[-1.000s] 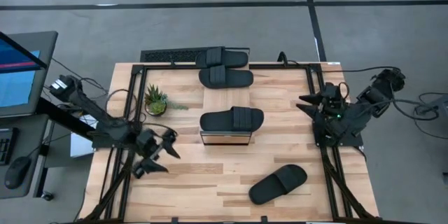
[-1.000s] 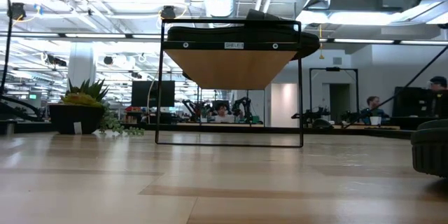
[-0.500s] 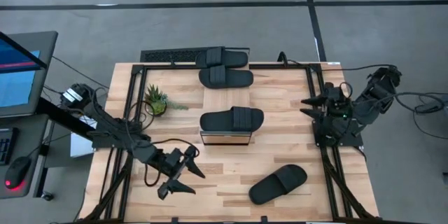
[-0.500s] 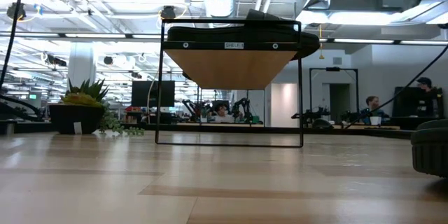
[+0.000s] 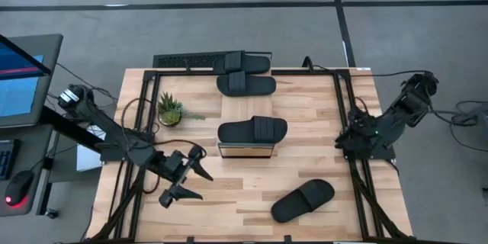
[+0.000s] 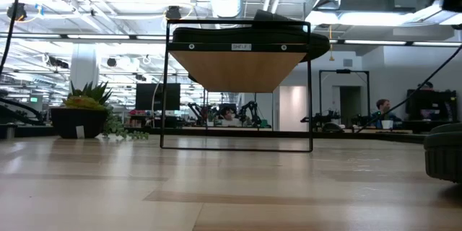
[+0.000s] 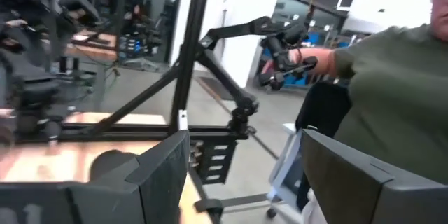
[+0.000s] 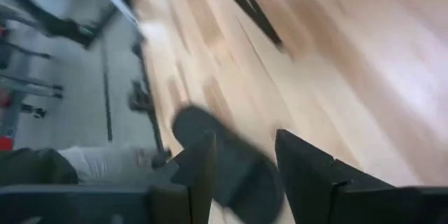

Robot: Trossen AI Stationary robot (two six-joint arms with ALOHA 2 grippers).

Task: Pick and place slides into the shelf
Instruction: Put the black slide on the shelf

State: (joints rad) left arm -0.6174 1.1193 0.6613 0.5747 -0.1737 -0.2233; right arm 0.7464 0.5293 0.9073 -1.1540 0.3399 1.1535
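Observation:
In the high view the shelf (image 5: 246, 107) runs down the table's middle. One black slide (image 5: 252, 130) lies on its near part and another slide (image 5: 245, 85) farther back. A third slide (image 5: 242, 62) is at the far edge. A fourth slide (image 5: 303, 200) rests sole down on the table near the near edge, also seen as the slide (image 8: 192, 122) in the right wrist view. My left gripper (image 5: 204, 186) hovers open left of the shelf's near end, and the left gripper (image 7: 241, 147) faces the room. My right gripper (image 5: 352, 133) is open at the table's right edge.
A small potted plant (image 5: 169, 110) stands left of the shelf, also seen as the plant (image 6: 83, 112) in the low view. Black frame rails (image 5: 352, 175) line the table's left and right sides. A person in a green shirt (image 7: 392, 84) is beyond the table. Bare wood (image 5: 229, 191) lies between my left gripper and the fourth slide.
My left gripper has moved toward the near edge and the right, reaching farthest half a second ago, then drawing back a little. My right arm has pulled in and tipped its gripper down, toward the near edge along the right rail. No slide has moved.

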